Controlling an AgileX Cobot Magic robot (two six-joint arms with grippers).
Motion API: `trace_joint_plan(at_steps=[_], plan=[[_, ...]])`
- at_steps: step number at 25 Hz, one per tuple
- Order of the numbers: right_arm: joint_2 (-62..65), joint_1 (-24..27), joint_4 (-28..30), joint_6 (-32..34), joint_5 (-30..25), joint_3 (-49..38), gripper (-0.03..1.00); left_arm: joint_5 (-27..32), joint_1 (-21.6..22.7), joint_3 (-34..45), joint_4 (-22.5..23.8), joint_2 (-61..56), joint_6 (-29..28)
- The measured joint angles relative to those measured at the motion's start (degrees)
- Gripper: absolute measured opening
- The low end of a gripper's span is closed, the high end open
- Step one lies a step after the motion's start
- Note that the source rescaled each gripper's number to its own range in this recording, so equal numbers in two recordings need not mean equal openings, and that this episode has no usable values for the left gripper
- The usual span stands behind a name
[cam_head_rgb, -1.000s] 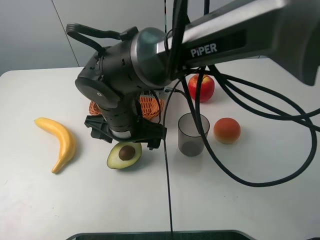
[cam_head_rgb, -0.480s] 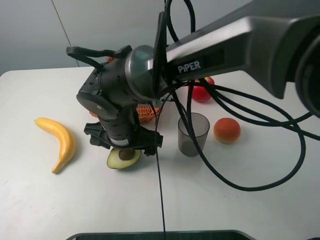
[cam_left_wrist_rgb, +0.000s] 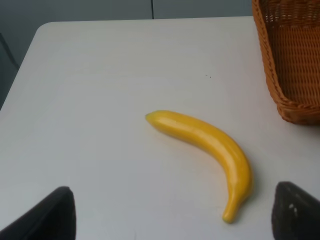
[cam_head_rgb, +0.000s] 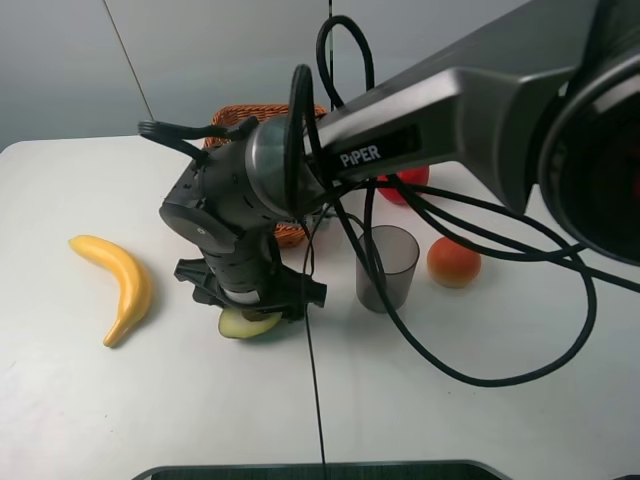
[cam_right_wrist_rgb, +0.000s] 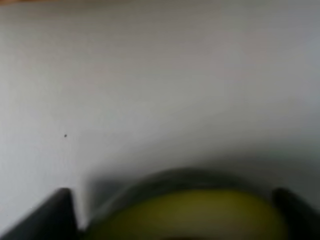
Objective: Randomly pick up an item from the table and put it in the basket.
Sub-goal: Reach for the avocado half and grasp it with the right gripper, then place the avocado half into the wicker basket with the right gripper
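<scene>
The halved avocado (cam_head_rgb: 243, 326) lies on the white table (cam_head_rgb: 100, 400), mostly covered by my right gripper (cam_head_rgb: 252, 300), which reaches across to the left and sits low over it. In the right wrist view the avocado (cam_right_wrist_rgb: 190, 215) is a blurred yellow-green shape between the two wide-apart fingertips (cam_right_wrist_rgb: 50, 215), so the gripper (cam_right_wrist_rgb: 175, 217) is open around it. The wicker basket (cam_head_rgb: 262, 112) stands behind the arm, partly hidden. My left gripper (cam_left_wrist_rgb: 175, 220) is open and empty above the table, facing the basket (cam_left_wrist_rgb: 292, 60).
A yellow banana (cam_head_rgb: 120, 285) lies left of the avocado and shows in the left wrist view (cam_left_wrist_rgb: 205, 140). A translucent grey cup (cam_head_rgb: 388, 268) stands just right of the gripper. A red apple (cam_head_rgb: 400, 186) and an orange-red fruit (cam_head_rgb: 454, 261) lie further right. Black cables hang across the middle.
My right gripper has come down over the avocado, which now shows only as a sliver with its pit mostly hidden. The arm moved down, uncovering the basket's far rim.
</scene>
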State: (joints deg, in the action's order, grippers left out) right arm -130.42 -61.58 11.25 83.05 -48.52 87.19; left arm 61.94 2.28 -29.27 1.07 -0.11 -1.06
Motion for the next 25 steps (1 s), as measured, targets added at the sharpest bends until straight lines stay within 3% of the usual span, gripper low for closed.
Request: trace_joint_plan(at_steps=[14, 25], plan=[[0.00, 0.00, -1.82, -0.98, -0.13, 0.23, 0.00, 0.00, 0.00, 0.00, 0.00, 0.00, 0.00], [5.75, 0.00, -5.75, -18.36, -3.61, 0.23, 0.00, 0.00, 0.00, 0.00, 0.00, 0.00, 0.00]])
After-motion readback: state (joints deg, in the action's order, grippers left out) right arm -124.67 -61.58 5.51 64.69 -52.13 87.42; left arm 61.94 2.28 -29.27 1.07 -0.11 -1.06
